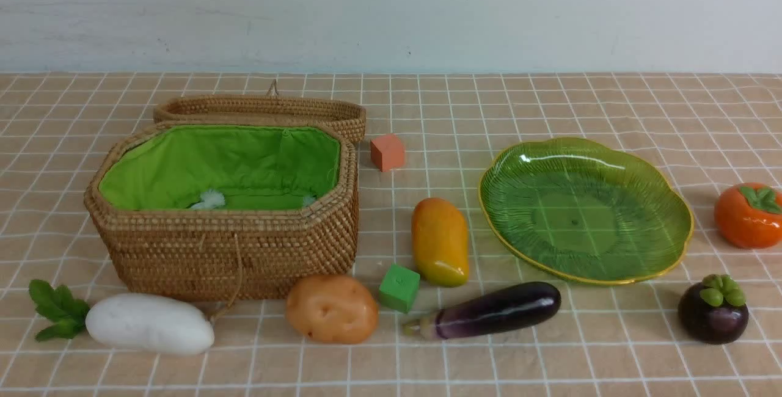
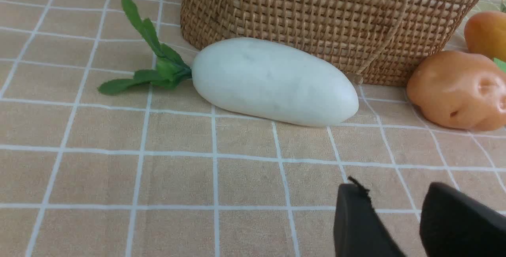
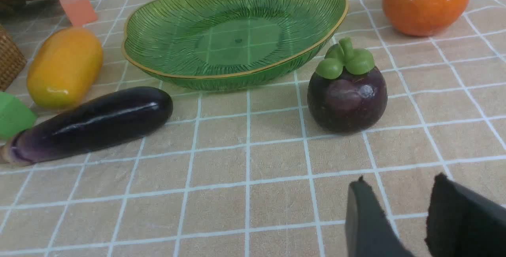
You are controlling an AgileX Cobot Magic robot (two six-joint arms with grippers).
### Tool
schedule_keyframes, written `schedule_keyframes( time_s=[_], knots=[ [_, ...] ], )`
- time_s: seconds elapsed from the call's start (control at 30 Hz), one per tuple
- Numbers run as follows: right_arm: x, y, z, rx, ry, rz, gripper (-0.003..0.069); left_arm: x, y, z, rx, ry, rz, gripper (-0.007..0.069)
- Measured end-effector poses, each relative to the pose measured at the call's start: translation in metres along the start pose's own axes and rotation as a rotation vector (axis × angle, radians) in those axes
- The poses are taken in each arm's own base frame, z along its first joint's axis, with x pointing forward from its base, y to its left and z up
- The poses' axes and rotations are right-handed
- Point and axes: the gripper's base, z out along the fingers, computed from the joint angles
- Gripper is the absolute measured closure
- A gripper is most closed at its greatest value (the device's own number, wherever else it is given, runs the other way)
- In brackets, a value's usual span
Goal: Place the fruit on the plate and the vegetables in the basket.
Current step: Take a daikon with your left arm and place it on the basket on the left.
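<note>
Checked tablecloth (image 1: 550, 354), everything set out on it. Open basket (image 1: 226, 250) at left, its lid (image 1: 263, 110) lying behind. White radish (image 1: 149, 324) on the cloth just in front of the basket's left end, leaves pointing left. The potato (image 1: 332, 308) sits by the basket's right front corner. Further right lies the eggplant (image 1: 495, 310), in front of the plate (image 1: 611, 279). Between basket and plate lies the mango (image 1: 440, 241) — a green cube (image 1: 399, 287) just beside its near end, an orange cube (image 1: 387, 152) behind. Right of the plate sits the persimmon (image 1: 748, 217); nearer the robot, the mangosteen (image 1: 713, 311). Both are on the cloth.

Low over the cloth near the radish, the left gripper (image 2: 395, 217) has its fingers apart, nothing between them. By the mangosteen, the right gripper (image 3: 397, 209) — likewise parted, holding nothing.
</note>
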Motion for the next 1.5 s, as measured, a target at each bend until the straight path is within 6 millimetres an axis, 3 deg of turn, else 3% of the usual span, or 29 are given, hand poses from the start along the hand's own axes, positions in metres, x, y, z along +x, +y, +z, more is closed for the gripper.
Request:
schedule_keyframes(
  time_s=[0.97,1.1,1.3,1.4,1.5],
  knots=[
    [0.0,0.0,0.0,0.0,0.0,0.0,0.0417,-0.002,-0.001,0.0,0.007,-0.022,-0.005,0.0386],
    [0.0,0.0,0.0,0.0,0.0,0.0,0.0417,-0.01,-0.005,-0.001,0.062,-0.104,-0.165,0.0386],
    [0.0,0.0,0.0,0.0,0.0,0.0,0.0417,-0.035,-0.008,-0.007,0.202,-0.36,-0.595,0.0386],
    [0.0,0.0,0.0,0.0,0.0,0.0,0.0417,-0.038,-0.007,-0.009,0.221,-0.389,-0.676,0.0403],
    [-0.001,0.0,0.0,-0.001,-0.011,0.0,0.0417,-0.05,-0.016,-0.016,0.24,-0.313,-0.657,0.0491]
  ],
)
